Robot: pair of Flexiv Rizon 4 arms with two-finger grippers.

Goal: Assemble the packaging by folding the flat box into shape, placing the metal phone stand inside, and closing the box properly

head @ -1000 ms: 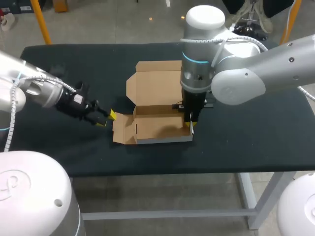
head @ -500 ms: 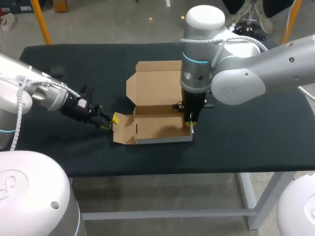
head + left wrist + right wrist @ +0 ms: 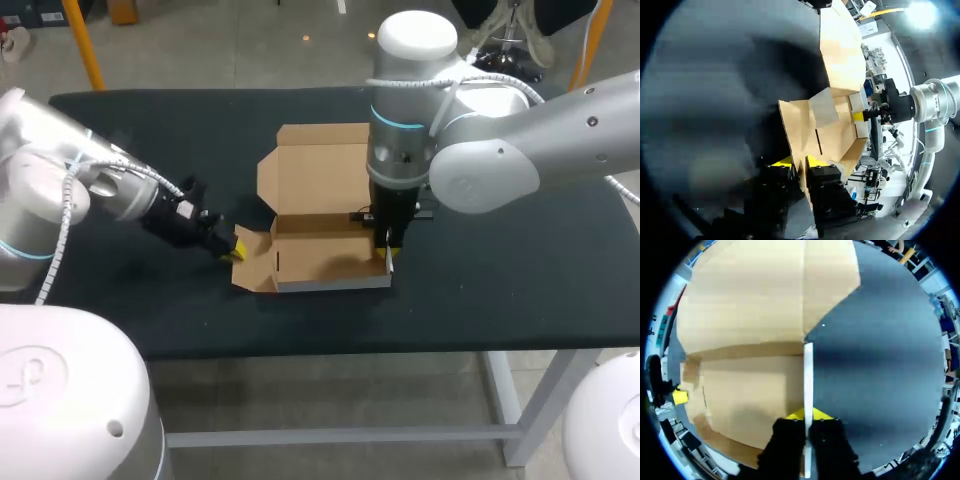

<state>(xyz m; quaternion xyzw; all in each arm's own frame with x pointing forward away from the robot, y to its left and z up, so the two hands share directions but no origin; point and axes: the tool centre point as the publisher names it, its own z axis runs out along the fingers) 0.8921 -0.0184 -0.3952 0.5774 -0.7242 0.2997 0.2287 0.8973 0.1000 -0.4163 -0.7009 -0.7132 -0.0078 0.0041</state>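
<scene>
A brown cardboard box (image 3: 325,255) lies half folded at the table's middle, its lid (image 3: 320,165) open flat towards the back. My left gripper (image 3: 238,250) is at the box's left side flap (image 3: 255,265). In the left wrist view that flap's edge (image 3: 801,150) runs between the yellow tips of the left gripper (image 3: 799,161), which is closing on it. My right gripper (image 3: 388,256) points straight down at the box's right wall. In the right wrist view this gripper (image 3: 808,414) is shut on the upright white-edged wall (image 3: 808,370).
The black table (image 3: 500,270) stretches to both sides of the box. My right arm's elbow (image 3: 480,170) hangs over the back right of the table. The left arm's body (image 3: 60,190) stands over the left end.
My left gripper has moved right to the box's left flap and its fingers are coming together on it. The right arm and the box have kept still.
</scene>
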